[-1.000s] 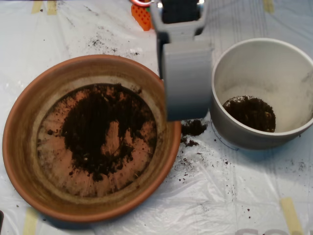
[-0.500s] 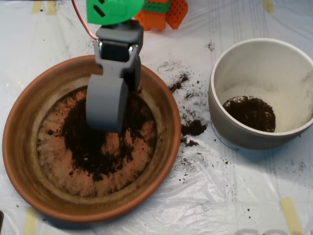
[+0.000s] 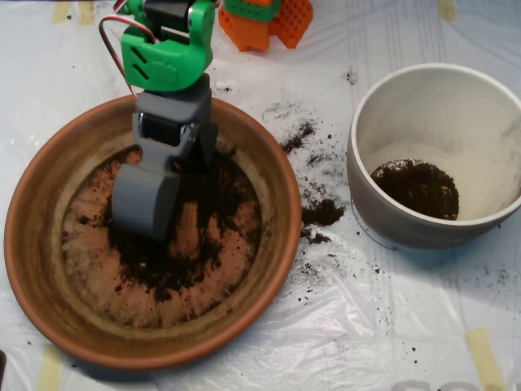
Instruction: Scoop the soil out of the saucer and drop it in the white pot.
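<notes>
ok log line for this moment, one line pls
phase: scooping | tool: open, coming down over soil in saucer | white pot: some soil inside | spill: crumbs on sheet between saucer and pot

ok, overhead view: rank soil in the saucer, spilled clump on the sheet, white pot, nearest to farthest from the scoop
1. Soil in the saucer: directly under and around the scoop, left of picture.
2. Spilled clump: on the plastic sheet just outside the saucer's right rim.
3. White pot: far right, beyond the clump.

Open sheet (image 3: pixel 326 326) between saucer (image 3: pixel 277 175) and white pot (image 3: pixel 366 212).
</notes>
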Robot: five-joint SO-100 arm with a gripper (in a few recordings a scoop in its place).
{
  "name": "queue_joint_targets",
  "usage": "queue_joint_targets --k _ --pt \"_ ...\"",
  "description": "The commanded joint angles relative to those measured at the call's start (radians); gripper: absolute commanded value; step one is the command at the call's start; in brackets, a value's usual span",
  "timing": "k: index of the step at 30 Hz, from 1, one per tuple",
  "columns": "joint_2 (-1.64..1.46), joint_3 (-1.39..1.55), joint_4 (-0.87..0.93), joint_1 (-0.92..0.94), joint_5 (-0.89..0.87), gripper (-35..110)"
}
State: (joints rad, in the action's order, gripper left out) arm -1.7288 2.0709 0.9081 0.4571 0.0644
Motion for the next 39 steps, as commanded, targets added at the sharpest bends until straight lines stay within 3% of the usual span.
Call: queue_joint_targets --k 1,12,24,39 --pt "0.018 -0.071 0.023 0.048 0.025 46" --pt "0.172 -0.169 0.054 0.084 0.084 53" --pt "0.359 -0.434 0.212 0.06 0.133 54" --pt "0.436 -0.515 0.258 0.054 0.161 44"
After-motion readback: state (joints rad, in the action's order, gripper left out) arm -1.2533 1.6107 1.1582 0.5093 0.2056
